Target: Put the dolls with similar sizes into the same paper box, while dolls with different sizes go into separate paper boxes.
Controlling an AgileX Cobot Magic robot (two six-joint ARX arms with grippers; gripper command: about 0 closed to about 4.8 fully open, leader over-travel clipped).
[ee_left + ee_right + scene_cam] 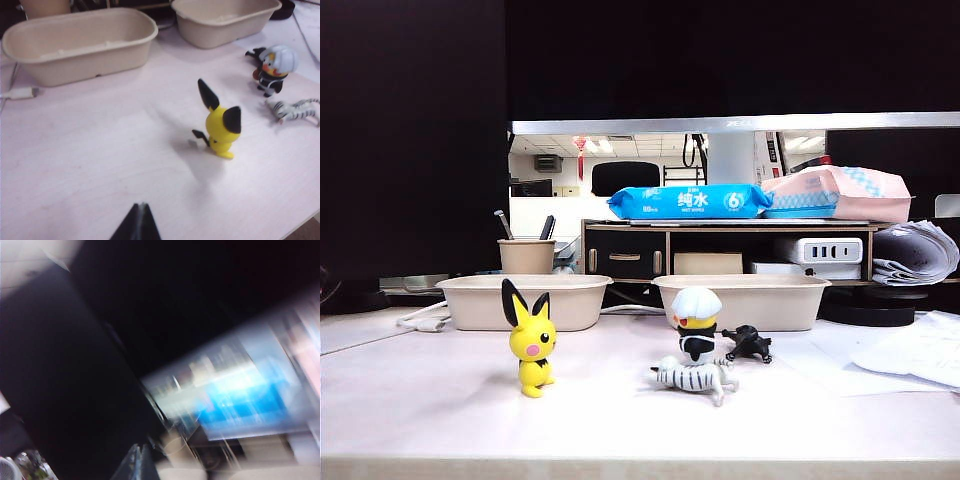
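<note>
**Four dolls on desk, both boxes empty, neither gripper on anything**

The yellow Pichu [532,345] stands upright on the desk [420,400], left of centre in the exterior view and in front of the left box [525,300]. It touches no other doll. To its right, well apart, three dolls sit close together in front of the right box [745,298]. The capped figure [698,322] stands upright. The striped animal [695,378] lies on its side just in front of it, nearer the camera; whether the two touch cannot be told. The black creature [748,342] lies just right of the capped figure, nearer the right box.

Both boxes rest on the desk side by side, with a gap between them. The left wrist view shows the insides of both with no doll in them.

The left gripper [138,222] appears only in its wrist view, as a dark tip at the frame edge, above bare desk and well short of the Pichu. Its fingers [134,227] are pressed together into one point, holding nothing.

The right gripper [140,465] appears only in its wrist view, which is heavily blurred. A dark tip shows at the frame edge with the fingers together, holding nothing. That view faces a dark background and a blurred blue shape, not the dolls.

Behind the left box stands a pen cup [526,256]. Behind the right box is a shelf [720,228] carrying a blue wipes pack [690,201] and a pink pack [840,195]. Papers [920,350] lie on the desk at the far right.
</note>
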